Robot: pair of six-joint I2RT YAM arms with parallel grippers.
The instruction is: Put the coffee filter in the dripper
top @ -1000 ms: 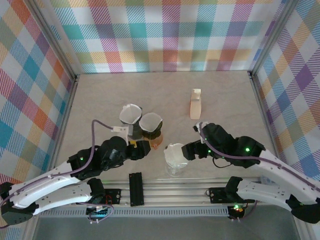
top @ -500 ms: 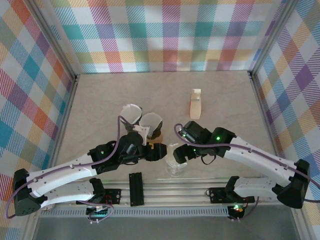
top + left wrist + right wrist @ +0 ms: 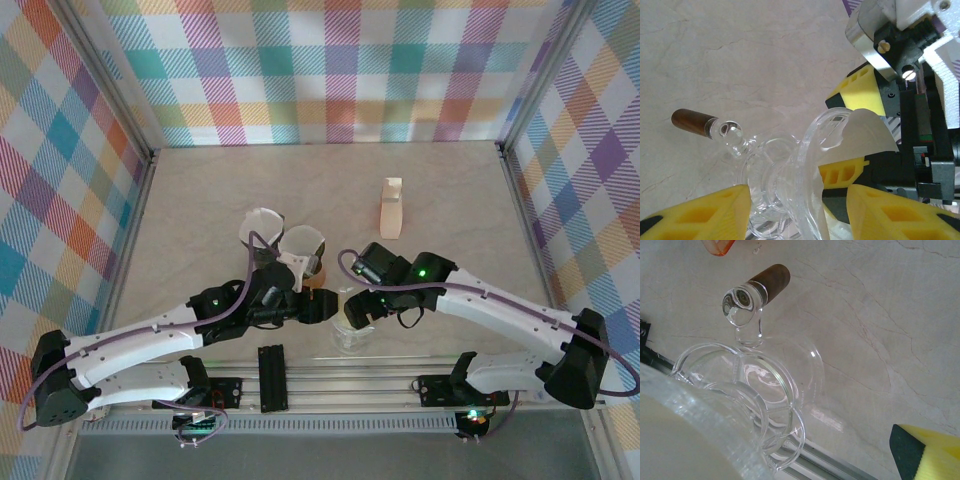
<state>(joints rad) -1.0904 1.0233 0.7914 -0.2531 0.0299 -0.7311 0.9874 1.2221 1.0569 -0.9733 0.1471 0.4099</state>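
Coffee filter (image 3: pixel 871 131): white paper sitting in the mouth of the dripper (image 3: pixel 765 200), its edge rising above the glass rim
Dripper: clear glass, standing on the table (image 3: pixel 450 200) near its front edge; brown-tipped handle (image 3: pixel 771 279) juts out sideways
Left gripper (image 3: pixel 796 194): jaws apart, yellow fingers up at the height of the dripper's rim; filter lies just beyond them; contact with the glass cannot be told
Right gripper (image 3: pixel 854 132): jaws wide apart, facing the left gripper, the filter's raised edge between its yellow fingers (image 3: pixel 860 92), not clamped
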